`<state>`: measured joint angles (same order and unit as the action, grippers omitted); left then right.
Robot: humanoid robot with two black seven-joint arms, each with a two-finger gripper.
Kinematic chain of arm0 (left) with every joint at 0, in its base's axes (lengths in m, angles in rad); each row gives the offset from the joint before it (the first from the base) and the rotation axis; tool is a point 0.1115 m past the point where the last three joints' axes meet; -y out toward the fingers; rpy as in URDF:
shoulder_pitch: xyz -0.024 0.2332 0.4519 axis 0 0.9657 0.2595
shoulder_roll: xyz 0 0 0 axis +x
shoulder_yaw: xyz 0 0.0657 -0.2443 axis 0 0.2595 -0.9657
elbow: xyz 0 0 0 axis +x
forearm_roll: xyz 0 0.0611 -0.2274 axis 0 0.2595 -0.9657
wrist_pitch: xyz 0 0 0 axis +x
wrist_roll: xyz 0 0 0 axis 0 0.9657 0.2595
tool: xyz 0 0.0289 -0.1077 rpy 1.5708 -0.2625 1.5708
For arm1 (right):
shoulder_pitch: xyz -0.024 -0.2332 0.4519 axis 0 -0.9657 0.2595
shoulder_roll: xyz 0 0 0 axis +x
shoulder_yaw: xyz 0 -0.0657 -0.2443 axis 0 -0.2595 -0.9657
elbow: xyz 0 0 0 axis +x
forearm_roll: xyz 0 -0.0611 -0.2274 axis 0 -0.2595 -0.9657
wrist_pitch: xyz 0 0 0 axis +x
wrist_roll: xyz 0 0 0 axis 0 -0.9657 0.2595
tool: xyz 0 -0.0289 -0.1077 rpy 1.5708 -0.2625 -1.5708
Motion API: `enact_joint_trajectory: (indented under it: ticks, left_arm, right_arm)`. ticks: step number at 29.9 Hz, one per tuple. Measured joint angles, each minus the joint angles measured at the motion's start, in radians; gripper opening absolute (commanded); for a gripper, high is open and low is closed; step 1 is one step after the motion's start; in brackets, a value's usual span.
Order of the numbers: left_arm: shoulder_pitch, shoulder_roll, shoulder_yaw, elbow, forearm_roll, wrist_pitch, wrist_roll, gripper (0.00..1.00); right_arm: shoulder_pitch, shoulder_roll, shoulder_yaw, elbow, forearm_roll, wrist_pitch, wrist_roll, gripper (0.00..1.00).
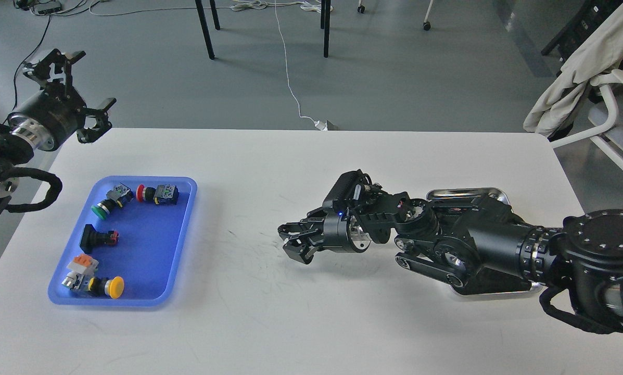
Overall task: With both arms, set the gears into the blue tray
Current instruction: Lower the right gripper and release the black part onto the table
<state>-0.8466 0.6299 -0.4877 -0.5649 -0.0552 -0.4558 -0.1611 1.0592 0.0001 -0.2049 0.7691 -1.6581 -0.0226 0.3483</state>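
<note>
While right tool (293, 245) hovers, grip unclear, left tool (79, 86) spread empty, switches (157, 194) fill blue tray (181, 229).

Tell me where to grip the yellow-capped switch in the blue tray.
Judging by its pose, grip the yellow-capped switch across its dark body just behind the cap, gripper coming from above. It lies on its side in the blue tray, cap pointing right, another switch crowding its left.

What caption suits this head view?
Right gripper over the white table; left gripper open beyond the blue tray.
</note>
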Motion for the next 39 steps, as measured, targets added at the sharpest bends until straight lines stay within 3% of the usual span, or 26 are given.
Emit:
enact_joint_trajectory:
  ticks: [9,15,26,39]
  left_arm:
    - [0.0,0.008,0.0,-0.003,0.0,-0.004,0.0,0.99]
    - [0.0,0.004,-0.001,-0.003,0.0,-0.005,0.0,0.99]
    - [-0.002,0.022,-0.003,-0.004,0.0,-0.028,-0.001,0.99]
    - [-0.002,0.066,-0.005,-0.01,-0.002,-0.033,-0.002,0.99]
  right_arm:
    - [-0.007,0.0,0.005,-0.04,0.0,-0.033,-0.001,0.01]
    - [-0.008,0.0,0.006,0.015,0.001,-0.051,0.001,0.01]
    - [-0.01,0.0,0.007,0.086,0.001,-0.085,0.033,0.01]
    - [-0.05,0.0,-0.043,0.052,-0.007,-0.074,0.056,0.01]
